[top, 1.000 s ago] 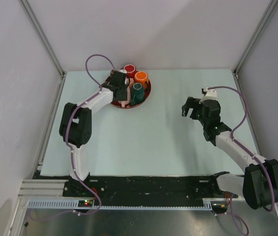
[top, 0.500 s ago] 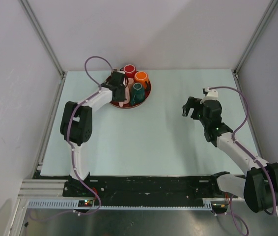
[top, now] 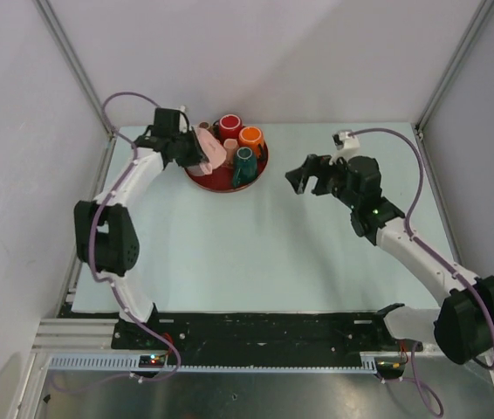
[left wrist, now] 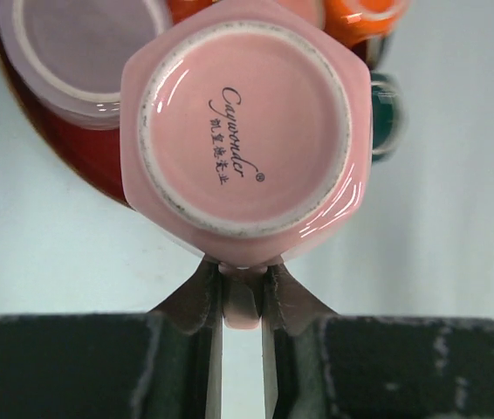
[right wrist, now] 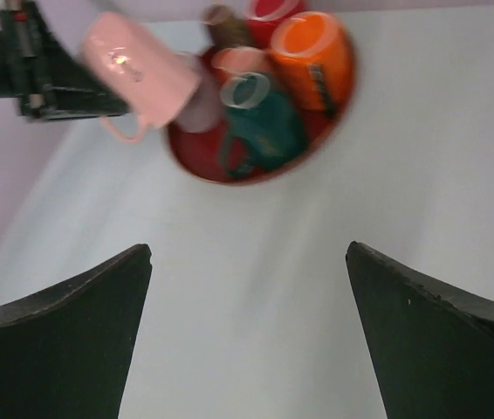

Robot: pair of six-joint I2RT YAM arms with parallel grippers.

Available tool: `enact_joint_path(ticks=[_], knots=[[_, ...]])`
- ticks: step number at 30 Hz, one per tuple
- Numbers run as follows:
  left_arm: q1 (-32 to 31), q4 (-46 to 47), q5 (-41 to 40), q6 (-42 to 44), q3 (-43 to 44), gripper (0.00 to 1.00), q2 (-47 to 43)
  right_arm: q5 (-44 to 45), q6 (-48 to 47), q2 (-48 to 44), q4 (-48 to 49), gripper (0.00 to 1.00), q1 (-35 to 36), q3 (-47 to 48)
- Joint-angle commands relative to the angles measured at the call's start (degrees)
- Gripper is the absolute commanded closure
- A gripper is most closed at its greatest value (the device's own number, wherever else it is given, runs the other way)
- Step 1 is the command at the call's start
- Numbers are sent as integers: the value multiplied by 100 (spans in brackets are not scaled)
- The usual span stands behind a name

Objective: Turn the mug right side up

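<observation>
My left gripper is shut on the handle of a pink mug and holds it lifted over the left edge of the red tray. In the left wrist view the mug's base faces the camera, and its handle is pinched between my fingers. The right wrist view shows the pink mug tilted, handle down. My right gripper is open and empty above the table, right of the tray.
The tray also holds a red mug, an orange mug, a green mug and another pinkish cup. Metal frame posts stand at the table's far corners.
My left gripper has lifted the pink mug off the tray and swung it left and back. My right arm has moved left toward the tray.
</observation>
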Motion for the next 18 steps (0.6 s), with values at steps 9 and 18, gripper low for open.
enact_joint_path(ticks=[9, 18], knots=[[21, 225, 3169, -992, 789, 100, -1448, -2050, 2582, 1606, 2740, 1, 544, 1441], [-372, 228, 3771, -1174, 729, 100, -1660, -2143, 3204, 2263, 3287, 1, 615, 1960]])
